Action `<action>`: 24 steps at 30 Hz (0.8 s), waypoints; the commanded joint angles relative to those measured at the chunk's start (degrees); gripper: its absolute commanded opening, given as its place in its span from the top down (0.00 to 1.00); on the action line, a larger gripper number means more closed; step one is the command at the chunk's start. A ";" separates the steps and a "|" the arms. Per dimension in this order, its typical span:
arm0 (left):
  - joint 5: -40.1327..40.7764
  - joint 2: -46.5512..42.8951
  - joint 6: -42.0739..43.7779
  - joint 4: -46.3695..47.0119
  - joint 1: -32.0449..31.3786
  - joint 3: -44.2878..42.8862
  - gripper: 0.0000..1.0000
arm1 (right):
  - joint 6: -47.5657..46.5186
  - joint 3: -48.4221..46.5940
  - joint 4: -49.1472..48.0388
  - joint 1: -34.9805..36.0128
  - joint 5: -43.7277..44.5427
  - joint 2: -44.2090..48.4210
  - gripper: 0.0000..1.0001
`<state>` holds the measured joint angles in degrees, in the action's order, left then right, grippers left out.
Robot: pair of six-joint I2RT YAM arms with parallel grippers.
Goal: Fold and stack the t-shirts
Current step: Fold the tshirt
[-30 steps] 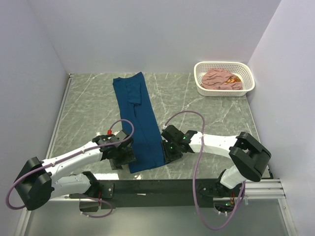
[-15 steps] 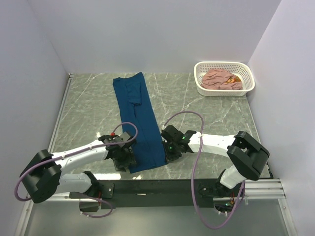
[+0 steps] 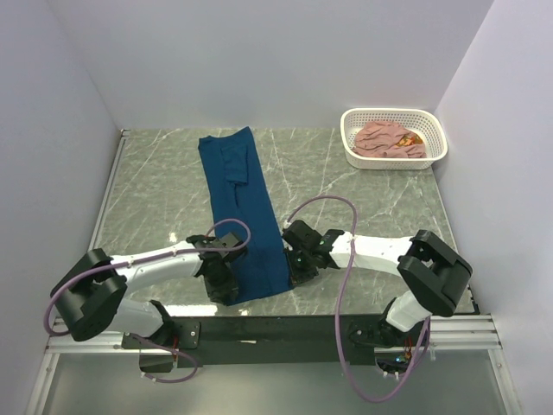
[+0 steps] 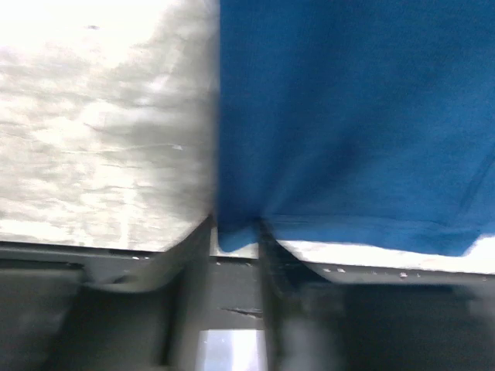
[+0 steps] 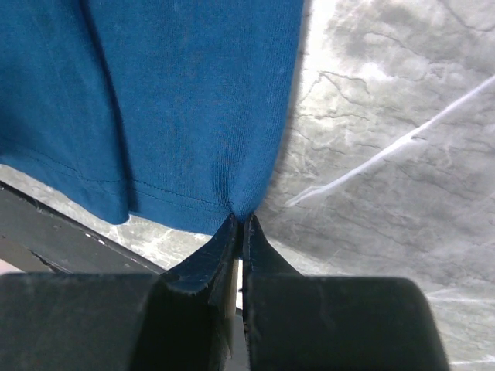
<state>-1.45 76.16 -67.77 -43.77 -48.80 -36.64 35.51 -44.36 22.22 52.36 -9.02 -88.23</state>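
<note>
The navy blue t-shirt (image 3: 244, 216) lies folded into a long narrow strip, running from the back of the table to its near edge. My right gripper (image 3: 292, 266) is shut on the strip's near right corner; in the right wrist view the fingertips (image 5: 232, 232) pinch the hem of the shirt (image 5: 186, 100). My left gripper (image 3: 223, 282) is at the near left corner. The blurred left wrist view shows its jaws narrowed around the shirt's corner (image 4: 234, 234), with the cloth puckered there. The dusty pink t-shirt (image 3: 389, 138) lies crumpled in the basket.
The white perforated basket (image 3: 436, 154) stands at the back right corner. The black front rail (image 3: 276, 324) runs just below the shirt's near hem. Grey walls enclose the marble table (image 3: 363, 207) on three sides.
My left gripper has narrowed its jaws around the shirt's left corner. My right gripper has closed on the right corner.
</note>
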 commanded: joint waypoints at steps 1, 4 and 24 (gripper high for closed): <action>-0.13 3.90 0.79 2.55 -1.39 0.08 0.74 | -1.05 0.33 0.90 0.55 0.32 -2.21 1.00; -0.39 4.96 0.88 1.50 -2.35 -0.27 0.98 | -1.14 0.59 2.03 0.55 -0.12 -1.25 1.00; -2.51 -12.96 4.20 -14.06 -2.21 -8.70 0.99 | -2.71 -9.24 22.70 -3.65 -0.65 15.46 1.00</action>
<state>-7.31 64.58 -70.41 -54.19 -58.76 -42.54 36.64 -48.07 43.42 53.91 -11.90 -71.16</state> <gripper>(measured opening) 0.027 0.062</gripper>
